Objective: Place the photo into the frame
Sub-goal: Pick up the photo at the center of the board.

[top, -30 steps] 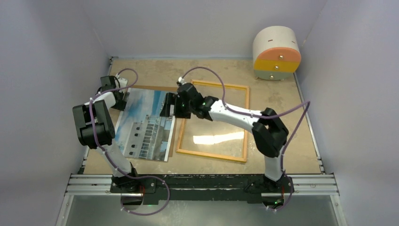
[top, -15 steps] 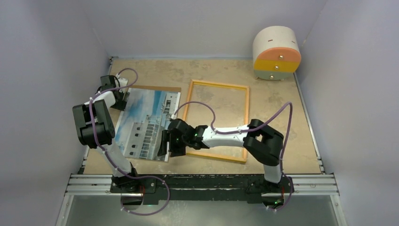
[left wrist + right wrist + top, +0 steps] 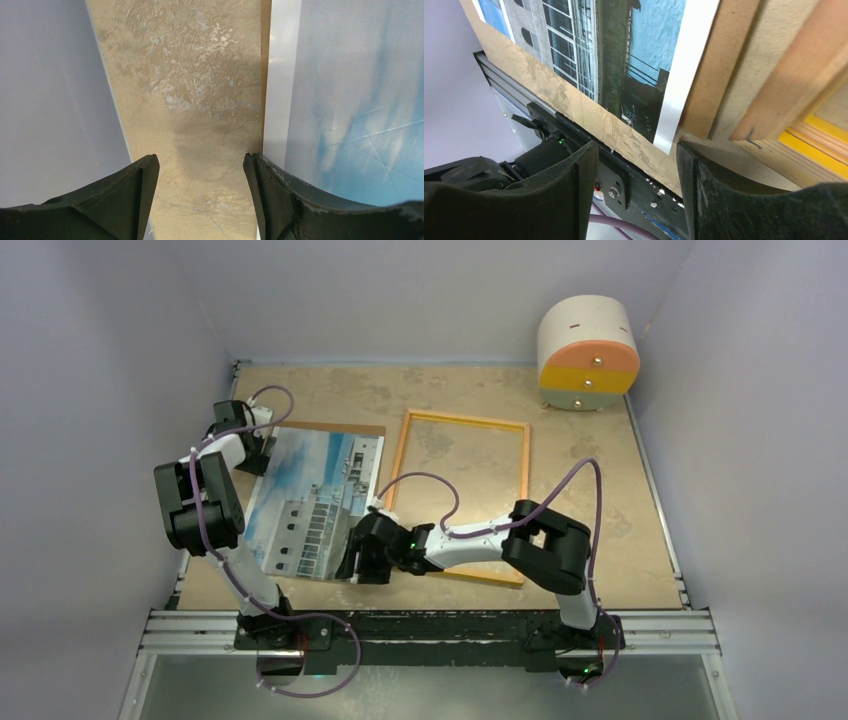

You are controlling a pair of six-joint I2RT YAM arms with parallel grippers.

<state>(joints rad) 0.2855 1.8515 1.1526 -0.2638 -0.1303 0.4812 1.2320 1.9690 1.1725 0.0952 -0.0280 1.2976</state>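
I have the frame (image 3: 525, 490) lying flat on the worktop (image 3: 330, 390), wood-coloured side up. From the right wrist camera a strip of yellow shows inside its border. The photo (image 3: 315, 502) is not in it. It lies flat just to the left of the frame, on a brown backing board (image 3: 345, 426) whose edge peeks out on the side facing the frame.

My right tool (image 3: 355, 555) is low at the frame's near left corner. Its jaws stand apart with nothing between them, and the wrist view shows the photo's near corner just beyond the fingertips (image 3: 584, 165).

My left tool (image 3: 248, 443) is on the photo's side away from the frame, at its far corner. It is also parted and holding nothing, with one finger (image 3: 270, 190) over the photo's white margin.

A round drawer unit (image 3: 588, 352) stands beyond the frame's far right corner.
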